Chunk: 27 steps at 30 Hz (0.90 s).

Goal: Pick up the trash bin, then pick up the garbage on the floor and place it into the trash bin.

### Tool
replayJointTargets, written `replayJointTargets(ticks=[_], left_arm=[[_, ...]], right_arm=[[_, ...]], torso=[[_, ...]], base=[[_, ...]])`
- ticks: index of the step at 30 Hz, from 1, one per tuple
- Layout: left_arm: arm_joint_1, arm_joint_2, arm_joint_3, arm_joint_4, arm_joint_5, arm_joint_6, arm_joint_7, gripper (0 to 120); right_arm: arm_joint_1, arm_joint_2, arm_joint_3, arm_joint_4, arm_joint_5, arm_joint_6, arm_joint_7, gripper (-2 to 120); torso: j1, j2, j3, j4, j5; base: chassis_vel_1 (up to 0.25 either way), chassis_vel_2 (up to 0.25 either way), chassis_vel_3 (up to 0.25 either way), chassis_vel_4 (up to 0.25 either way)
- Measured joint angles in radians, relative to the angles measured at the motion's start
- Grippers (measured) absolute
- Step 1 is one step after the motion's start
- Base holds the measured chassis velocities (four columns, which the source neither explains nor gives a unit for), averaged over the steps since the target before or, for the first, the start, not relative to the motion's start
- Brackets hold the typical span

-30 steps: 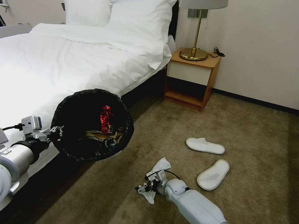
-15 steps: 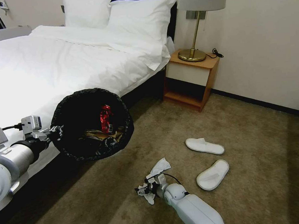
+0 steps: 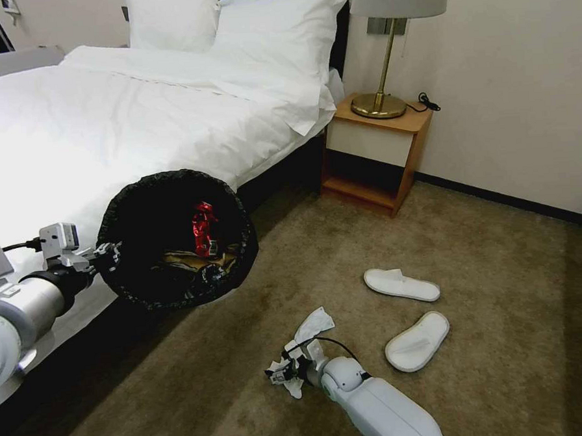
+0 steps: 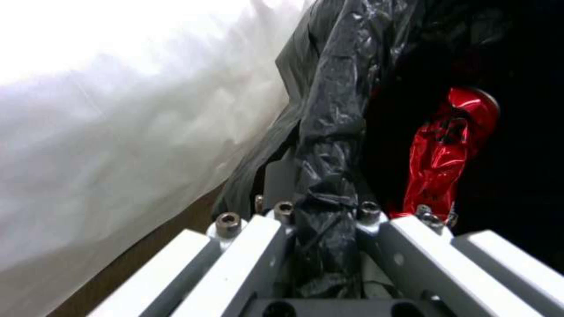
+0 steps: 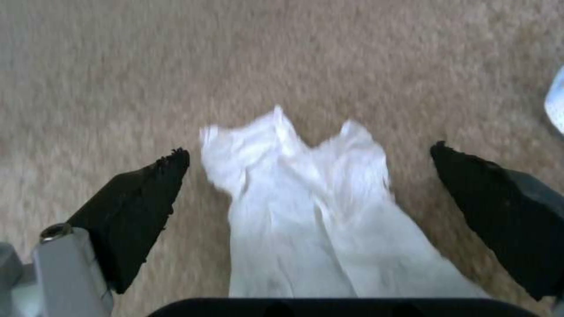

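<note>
- The bed (image 3: pixel 103 117) takes up the ten o'clock part of the head view; the carpet (image 3: pixel 500 246) beside it carries the litter, and that is probably why the robot works low along the bed's side.
- The trash bin (image 3: pixel 134 207), lined with a black bag, hangs off the floor at about eight o'clock, tipped so its mouth faces the open carpet, likely to make dropping easy. A red can (image 3: pixel 203 228) and brown wrappers lie inside.
- The left pincer (image 3: pixel 104 254) is clamped on the bin's bagged rim at the nine o'clock edge; the left wrist view shows the bag pinched between its jaws.
- Two white slippers (image 3: pixel 402 284) lie at four o'clock, the nearer one close beside the right arm.
- The white tissue (image 5: pixel 311 207) lies on the carpet at six o'clock, between the wide-spread fingers of the right pincer (image 5: pixel 306 154), which hangs low over it, not gripping yet.
</note>
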Motion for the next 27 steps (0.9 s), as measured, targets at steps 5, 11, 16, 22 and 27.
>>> replayJointTargets(ticks=[5, 11, 16, 22, 27], left_arm=[[-0.001, -0.005, 0.003, 0.002, 0.009, 0.000, 0.007, 2], [0.000, -0.005, 0.001, 0.003, 0.009, 0.000, 0.009, 2], [0.002, -0.004, 0.000, 0.005, 0.009, 0.000, 0.010, 2], [0.004, -0.003, -0.001, 0.005, 0.009, 0.000, 0.011, 2], [0.003, -0.004, -0.001, 0.004, 0.009, 0.000, 0.012, 2]], right_arm=[[0.001, -0.033, -0.019, 0.059, -0.036, -0.018, 0.003, 100], [0.007, -0.065, -0.043, 0.124, -0.061, -0.028, 0.011, 100], [0.019, -0.090, -0.089, 0.149, -0.073, -0.024, -0.010, 100], [0.047, -0.114, -0.143, 0.169, -0.089, -0.019, -0.035, 100], [0.070, -0.116, -0.174, 0.159, -0.098, -0.020, -0.040, 100]], torso=[[0.000, 0.000, 0.000, -0.0001, -0.0002], [0.000, 0.000, 0.000, -0.0006, -0.0006], [0.000, 0.000, 0.000, -0.0005, -0.0005], [0.000, 0.000, -0.001, -0.0005, -0.0004], [0.000, 0.000, -0.001, -0.0005, -0.0004]], base=[[0.000, 0.000, 0.000, 0.000], [0.000, 0.000, 0.000, 0.000], [0.000, 0.000, 0.000, 0.000], [0.000, 0.000, 0.000, 0.000], [0.000, 0.000, 0.000, 0.000]])
